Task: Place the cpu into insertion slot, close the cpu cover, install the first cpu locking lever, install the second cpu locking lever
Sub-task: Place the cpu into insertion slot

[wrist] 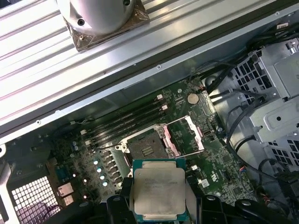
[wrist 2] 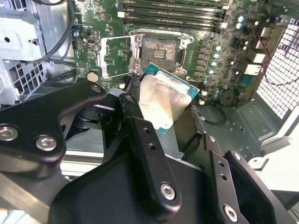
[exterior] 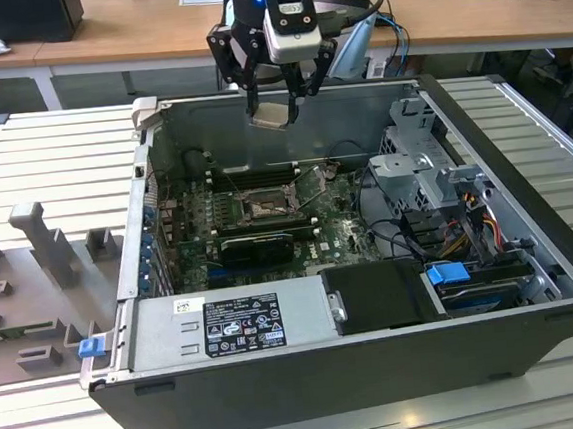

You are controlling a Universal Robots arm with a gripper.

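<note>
A: As I look in from the front of the dark open tower case (exterior: 381, 382) lying on its side, nearest is the large grey labelled power-supply box (exterior: 226, 325). Behind it is the long black graphics card (exterior: 259, 245).

B: Socket?

A: Just past the card. Square dark-framed insertion slot (exterior: 263, 206), tan-gold contact field bare. The thin dull-silver cpu cover (wrist: 187, 135), the windowed frame plate, is swung open and lies beside the slot. Long narrow black memory slots (exterior: 253, 174) run behind that.

B: And the chip?

A: Small flat square cpu (wrist: 158, 191), pale silver-beige face, not seated. It's up in the air by the case's far wall, well apart from the slot.

B: Jaws?

A: Black two-finger gripper (exterior: 274, 105) is clamped on the cpu by two opposite edges. Beyond it are the wooden desks (exterior: 131, 37).
</note>
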